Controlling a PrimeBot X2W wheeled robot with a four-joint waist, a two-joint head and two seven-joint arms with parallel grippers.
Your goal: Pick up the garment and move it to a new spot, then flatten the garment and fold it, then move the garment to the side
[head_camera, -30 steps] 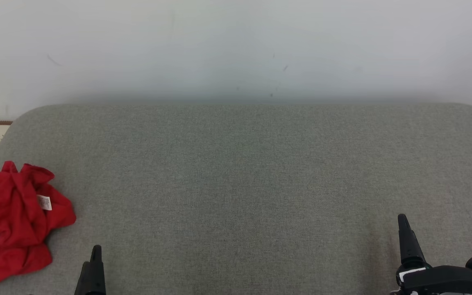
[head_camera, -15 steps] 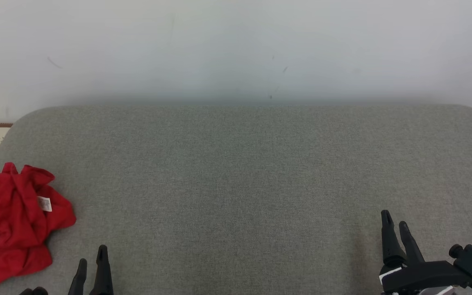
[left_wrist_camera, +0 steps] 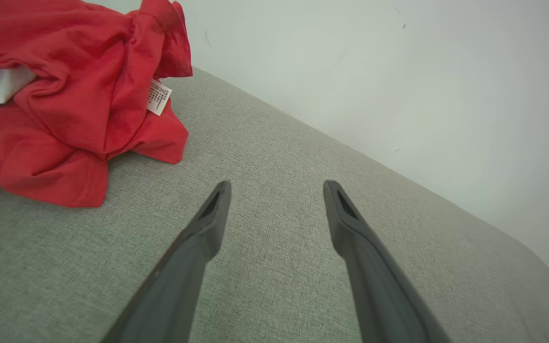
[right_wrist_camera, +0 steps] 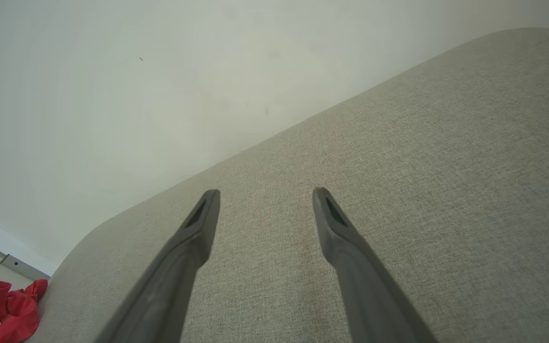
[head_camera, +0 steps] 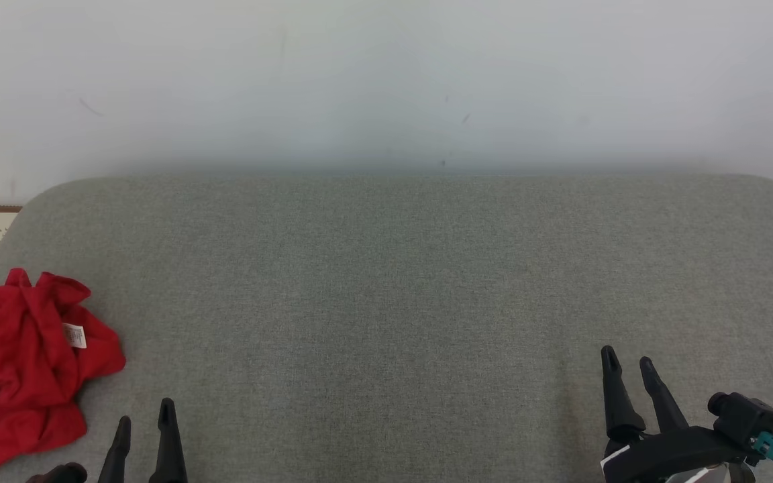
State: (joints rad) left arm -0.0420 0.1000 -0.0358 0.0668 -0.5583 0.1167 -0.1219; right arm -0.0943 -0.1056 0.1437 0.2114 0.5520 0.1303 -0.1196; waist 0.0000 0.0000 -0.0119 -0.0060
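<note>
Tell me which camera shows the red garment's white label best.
The left wrist view: the label is close and large there, on a fold of the red garment, print lines visible but unreadable. The head view shows it as a small white tag. In the right wrist view the garment is too distant to tell the label.

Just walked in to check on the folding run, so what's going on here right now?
A two-armed robot faces a grey padded surface. A crumpled red garment lies in a heap at the surface's left end, with nothing touching it. The left gripper is open and empty, near the garment but apart from it. The right gripper is also open and empty, far off at the right. Nothing is picked up, flattened or folded yet.
</note>
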